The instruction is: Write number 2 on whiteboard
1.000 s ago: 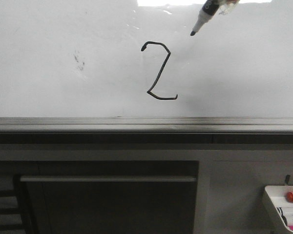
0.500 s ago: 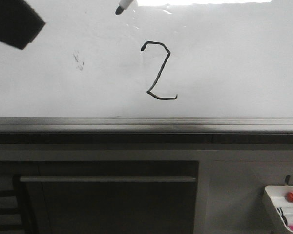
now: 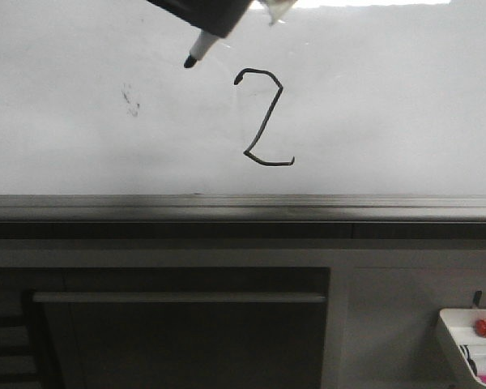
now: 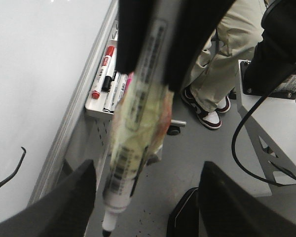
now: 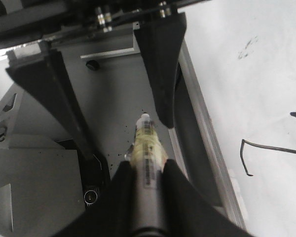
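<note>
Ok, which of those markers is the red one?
The red marker lying in the white tray, on the side nearest the whiteboard. Its tray neighbours look black and pink, and the held marker has a black tip.

number 2 on whiteboard, marker upper-left

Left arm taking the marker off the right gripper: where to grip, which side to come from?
Probably grip the taped barrel of the marker, between the right gripper and the nib. Come from the nib end, open left gripper straddling it: only that stretch is exposed, and its fingers flank it.
</note>
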